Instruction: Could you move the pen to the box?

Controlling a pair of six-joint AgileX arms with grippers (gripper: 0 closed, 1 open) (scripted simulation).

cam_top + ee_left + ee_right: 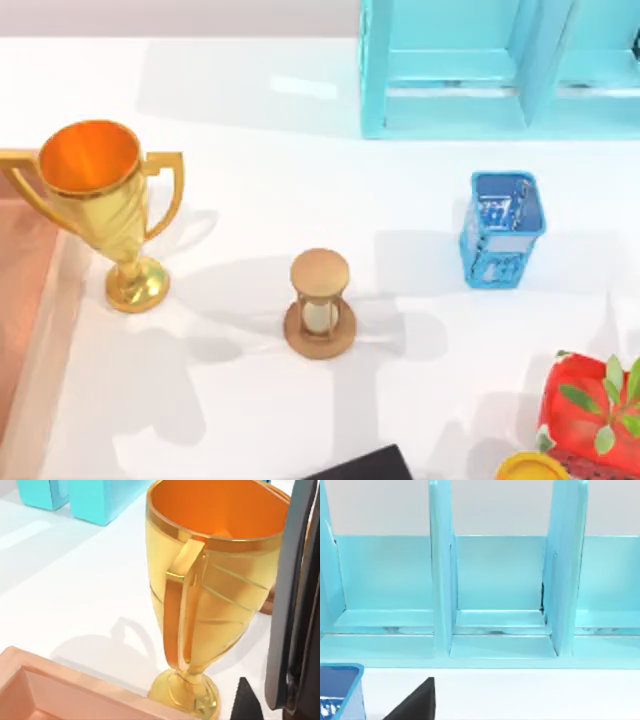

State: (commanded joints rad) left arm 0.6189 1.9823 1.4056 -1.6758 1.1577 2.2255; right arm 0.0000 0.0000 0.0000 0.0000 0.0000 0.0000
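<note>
Box: large shallow salmon-orange tray [40,330] with a paler peach raised rim, matte, at the table's 9 o'clock edge; the left wrist view shows its rim corner [75,680] just beside the trophy's foot.
Pen: I cannot tell where it lies.
Trophy: polished gold two-handled cup [100,200] with an orange-lit bowl, ribbed body and round foot, at 10 o'clock, at 3 o'clock of the box rim; seen close in the left wrist view [215,595].
Hourglass: tan wooden hourglass [320,303] with round end plates and a pale bulb, upright near the centre.
Cup: small blue mesh cup [500,228], glossy and square-mouthed, at 3 o'clock.
Shelf: turquoise shelf unit [490,65] at 1 o'clock; the right wrist view shows its upright dividers and flat-floored bays [500,590].
Corner items: glossy red object with green leaves [590,410] and a yellow disc [532,467], at 5 o'clock.
Left gripper [280,680]: dark, beside the trophy above the box rim; its opening cannot be told.
Right gripper [417,705]: black, facing the shelf, near the cup's rim [340,690]; opening cannot be told.
</note>
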